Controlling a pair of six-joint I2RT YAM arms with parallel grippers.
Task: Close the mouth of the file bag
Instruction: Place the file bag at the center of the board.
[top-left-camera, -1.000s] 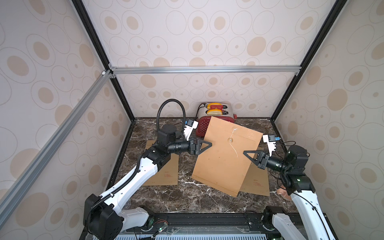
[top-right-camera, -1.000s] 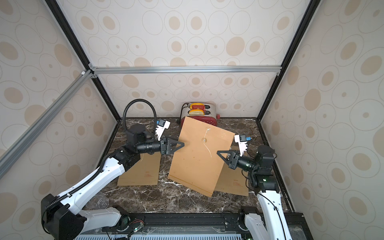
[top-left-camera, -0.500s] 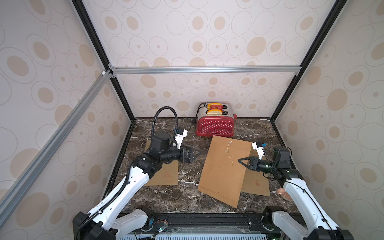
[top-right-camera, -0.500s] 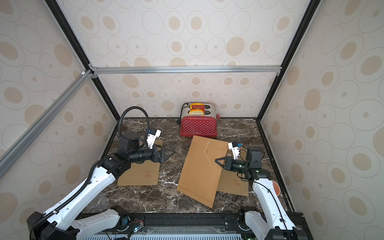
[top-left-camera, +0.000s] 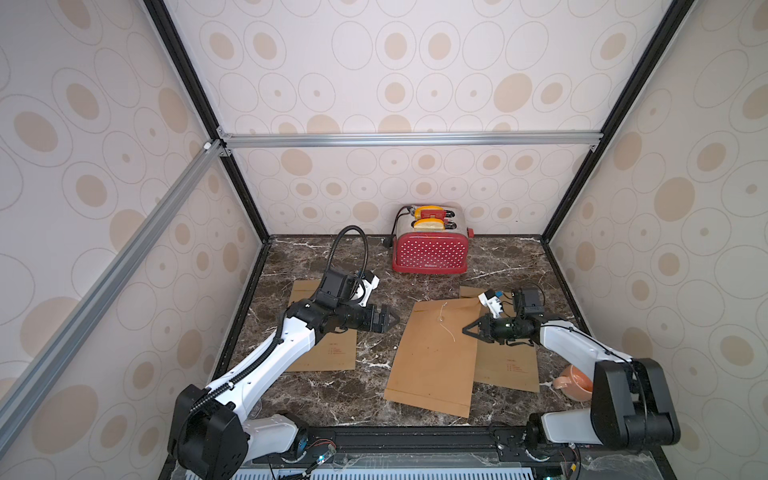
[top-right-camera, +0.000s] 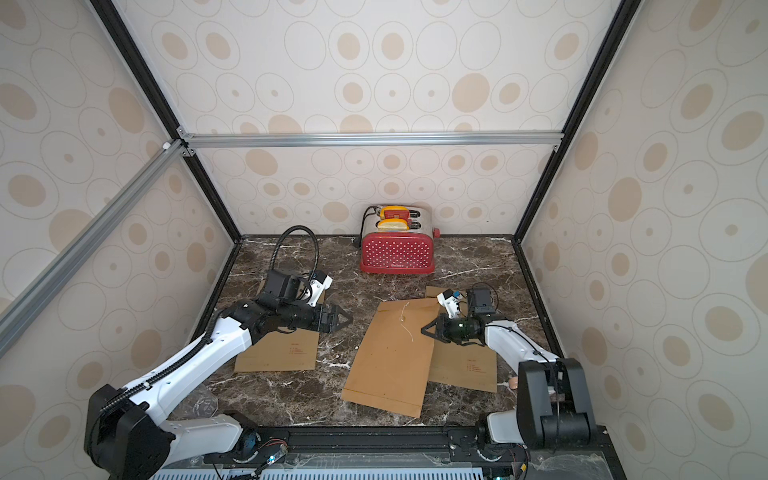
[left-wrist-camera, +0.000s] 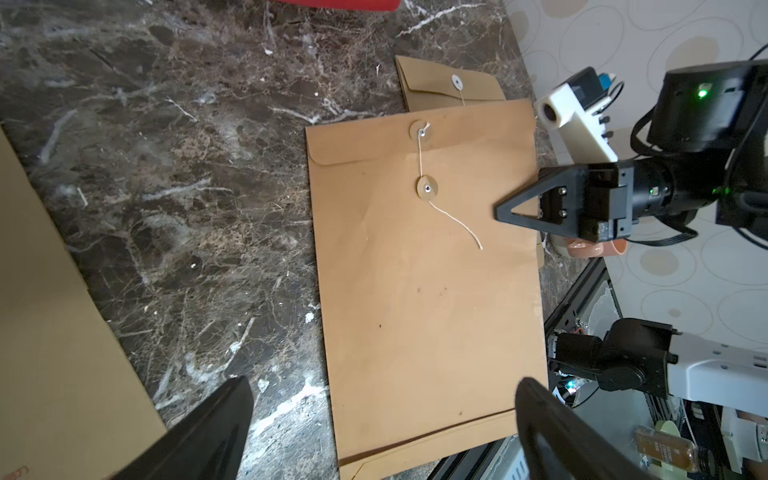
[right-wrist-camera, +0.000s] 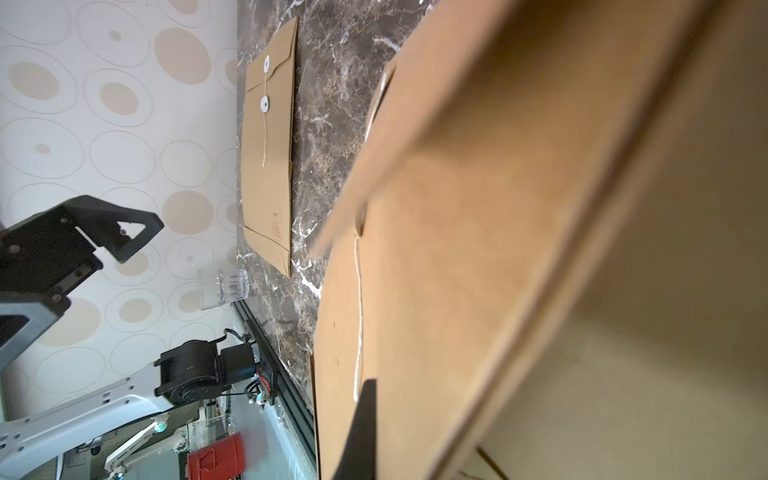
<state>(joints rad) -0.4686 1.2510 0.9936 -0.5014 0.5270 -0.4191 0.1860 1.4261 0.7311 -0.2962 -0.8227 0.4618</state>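
Observation:
The brown file bag (top-left-camera: 432, 361) (top-right-camera: 390, 361) is in the middle of the marble table, its right side still held up. In the left wrist view its flap (left-wrist-camera: 361, 143) is folded down. A white string (left-wrist-camera: 455, 222) runs from the flap's button to the lower button, and its loose end trails over the paper. My right gripper (top-left-camera: 466, 331) (top-right-camera: 424, 331) (left-wrist-camera: 498, 210) is shut on the file bag's right edge. In the right wrist view only one of its fingers (right-wrist-camera: 361, 432) shows against the paper. My left gripper (top-left-camera: 395, 320) (top-right-camera: 348, 320) (left-wrist-camera: 384, 384) hovers open, left of the bag's mouth and apart from it.
A red toaster (top-left-camera: 430, 253) stands at the back wall. Another brown envelope (top-left-camera: 328, 353) lies under my left arm, and one more (top-left-camera: 509, 365) lies partly under the file bag at the right. An orange cup (top-left-camera: 575, 382) sits near the right front, a clear glass (right-wrist-camera: 224, 286) at the left front.
Both grippers held the file bag up a second ago. The left gripper opened, let go and drew back left. The bag came down, with the right gripper lowering along with it.

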